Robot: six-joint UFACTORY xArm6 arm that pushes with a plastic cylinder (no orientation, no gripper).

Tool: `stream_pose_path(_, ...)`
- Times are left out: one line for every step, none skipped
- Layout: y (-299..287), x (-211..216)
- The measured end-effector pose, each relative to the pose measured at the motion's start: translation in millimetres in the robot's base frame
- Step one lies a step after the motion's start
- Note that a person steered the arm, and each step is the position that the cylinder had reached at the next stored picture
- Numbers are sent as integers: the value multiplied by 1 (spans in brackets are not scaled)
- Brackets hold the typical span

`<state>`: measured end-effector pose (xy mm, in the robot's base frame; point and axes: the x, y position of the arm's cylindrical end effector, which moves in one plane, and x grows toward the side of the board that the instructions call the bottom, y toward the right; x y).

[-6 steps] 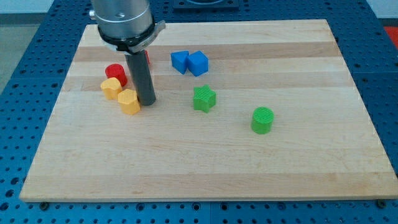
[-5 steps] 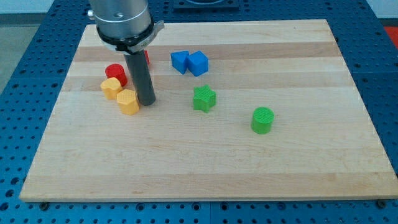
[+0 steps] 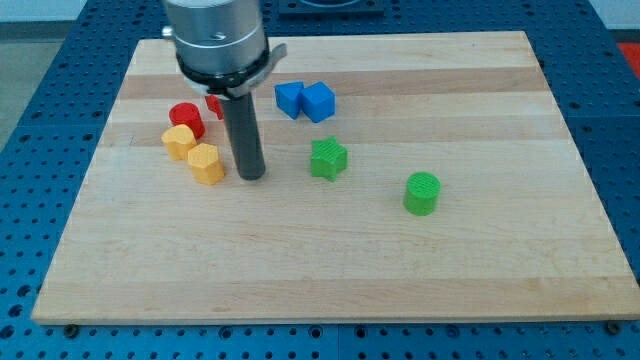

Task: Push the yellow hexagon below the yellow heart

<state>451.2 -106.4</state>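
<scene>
The yellow hexagon (image 3: 206, 163) lies on the wooden board at the view's left. It is just below and right of the yellow heart (image 3: 179, 140) and touches it. My tip (image 3: 251, 177) rests on the board a short way right of the hexagon, with a small gap between them. The dark rod rises from the tip towards the view's top.
A red cylinder (image 3: 186, 118) sits just above the heart. A second red block (image 3: 214, 103) is partly hidden behind the rod. Two blue blocks (image 3: 289, 98) (image 3: 319, 101) lie side by side above the tip. A green star (image 3: 328, 158) and a green cylinder (image 3: 422, 193) lie to the right.
My tip has moved right and slightly down, away from the yellow hexagon it was touching. The hexagon shifted a little left at first; the other blocks have not moved.
</scene>
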Motion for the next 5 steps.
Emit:
stream_pose_path(-17,3)
stream_pose_path(-34,3)
stream_pose_path(-42,3)
stream_pose_path(-35,3)
stream_pose_path(3,-10)
